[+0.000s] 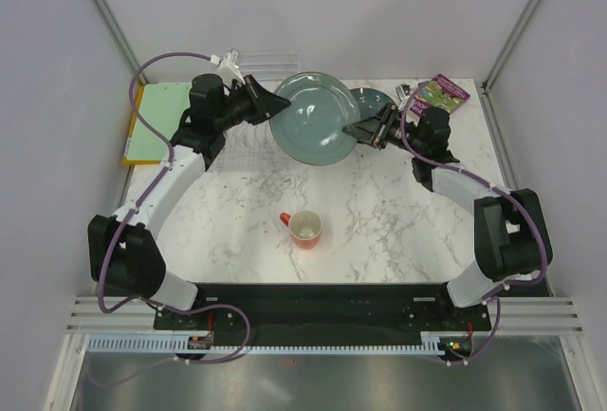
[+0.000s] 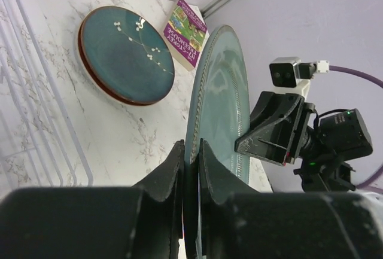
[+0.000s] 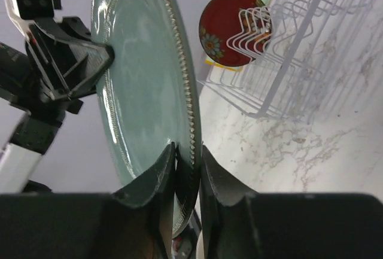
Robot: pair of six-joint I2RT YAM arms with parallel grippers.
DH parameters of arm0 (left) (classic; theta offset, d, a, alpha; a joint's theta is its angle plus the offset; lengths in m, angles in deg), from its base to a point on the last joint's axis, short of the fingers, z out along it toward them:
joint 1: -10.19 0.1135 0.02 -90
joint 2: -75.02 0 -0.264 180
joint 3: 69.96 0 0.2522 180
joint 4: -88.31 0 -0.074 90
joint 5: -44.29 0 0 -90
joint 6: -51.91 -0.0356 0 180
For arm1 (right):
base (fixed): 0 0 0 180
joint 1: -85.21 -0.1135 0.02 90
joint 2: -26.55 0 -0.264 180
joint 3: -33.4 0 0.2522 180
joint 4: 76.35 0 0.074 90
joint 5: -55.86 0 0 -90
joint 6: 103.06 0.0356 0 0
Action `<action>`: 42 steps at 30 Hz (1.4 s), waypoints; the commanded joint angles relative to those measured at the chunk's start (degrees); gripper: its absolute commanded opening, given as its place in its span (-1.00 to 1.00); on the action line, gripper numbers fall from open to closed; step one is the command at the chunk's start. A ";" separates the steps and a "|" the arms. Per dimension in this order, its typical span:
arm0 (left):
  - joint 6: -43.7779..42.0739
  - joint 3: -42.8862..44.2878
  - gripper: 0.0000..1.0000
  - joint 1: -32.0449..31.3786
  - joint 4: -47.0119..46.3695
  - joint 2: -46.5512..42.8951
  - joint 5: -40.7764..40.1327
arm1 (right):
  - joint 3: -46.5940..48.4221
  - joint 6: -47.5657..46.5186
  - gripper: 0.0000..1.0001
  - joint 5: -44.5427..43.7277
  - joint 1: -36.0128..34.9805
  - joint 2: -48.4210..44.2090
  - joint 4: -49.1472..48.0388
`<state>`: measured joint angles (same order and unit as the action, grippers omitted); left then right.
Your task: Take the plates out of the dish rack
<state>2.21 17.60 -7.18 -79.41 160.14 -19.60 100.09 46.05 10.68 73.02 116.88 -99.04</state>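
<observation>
A grey-teal plate [image 1: 313, 117] hangs above the far side of the bench [image 1: 379, 212], the left jaws and the right jaws each closed tight on opposite rims. A dark teal plate [image 2: 125, 55] lies flat far right. A red plate [image 3: 230, 29] stands in the dish rack [image 3: 287, 67].

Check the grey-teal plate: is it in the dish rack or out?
Out. The grey-teal plate is held in the air clear of the dish rack, the left gripper and right gripper pinching opposite rims.
</observation>
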 commanded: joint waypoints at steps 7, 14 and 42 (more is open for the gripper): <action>1.20 -0.41 -0.86 -1.79 -5.22 -2.59 1.76 | -1.51 14.66 -1.00 3.70 0.58 4.52 -25.56; -7.68 0.47 -0.01 -1.71 4.89 -2.77 -6.06 | 6.04 -9.08 -1.00 -3.59 5.76 -4.62 10.32; -32.21 -7.53 0.94 -0.92 13.34 -16.04 -51.25 | -5.90 -24.75 -1.00 -5.88 24.14 -21.32 40.66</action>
<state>-26.21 11.26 -8.57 -66.05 144.49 -66.59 95.96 22.91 3.69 96.87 100.20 -58.38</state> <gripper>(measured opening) 0.943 0.056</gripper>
